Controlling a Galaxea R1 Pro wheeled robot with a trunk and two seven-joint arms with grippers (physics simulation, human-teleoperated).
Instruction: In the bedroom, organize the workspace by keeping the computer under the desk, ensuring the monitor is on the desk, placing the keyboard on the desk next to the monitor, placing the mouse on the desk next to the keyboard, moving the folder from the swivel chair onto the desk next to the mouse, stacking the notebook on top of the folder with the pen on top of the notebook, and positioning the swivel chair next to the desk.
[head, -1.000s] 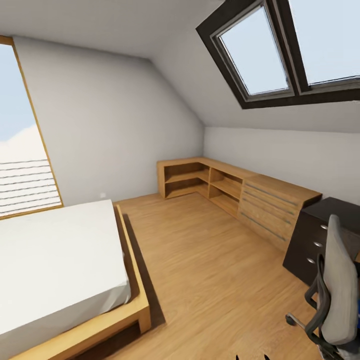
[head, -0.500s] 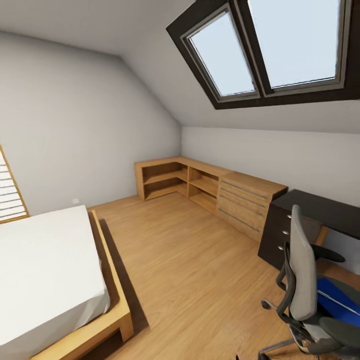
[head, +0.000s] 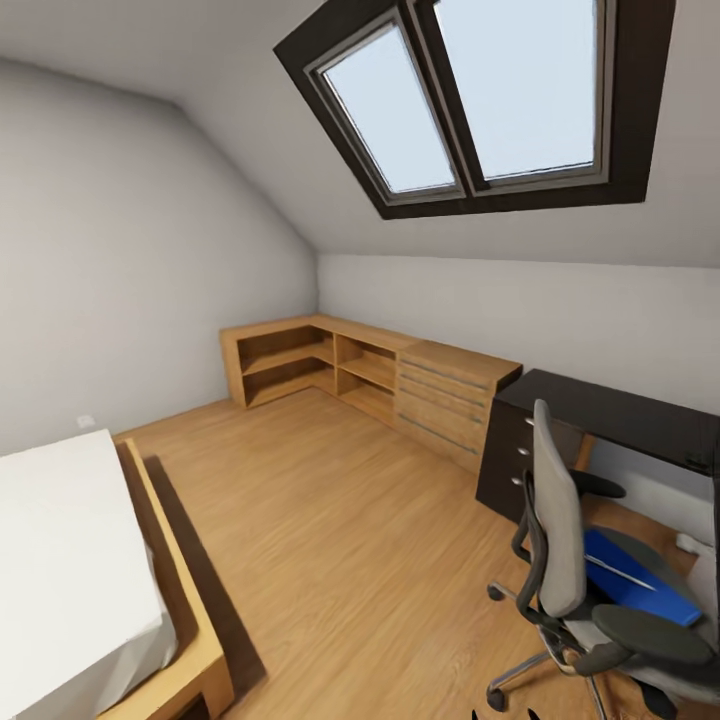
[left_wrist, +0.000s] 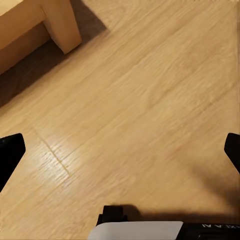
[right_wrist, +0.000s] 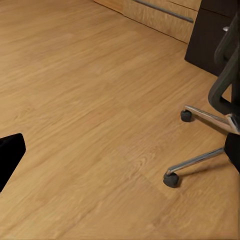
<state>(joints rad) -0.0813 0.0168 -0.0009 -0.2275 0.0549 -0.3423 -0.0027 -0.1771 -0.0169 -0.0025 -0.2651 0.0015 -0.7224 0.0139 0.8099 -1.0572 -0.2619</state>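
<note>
Left claw (left_wrist: 120, 150) and right claw (right_wrist: 125, 150) both spread wide over bare floor (left_wrist: 140, 100) (2 empty, touching nothing).

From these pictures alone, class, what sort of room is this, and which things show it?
Most likely an attic bedroom with a work corner: a bed with a white mattress, a skylight in the sloped ceiling, and a swivel chair beside a black desk.

One swivel chair (head: 590, 570), one folder (head: 635, 578), one desk (head: 625, 410) — two skylight panes (head: 470, 95).
</note>
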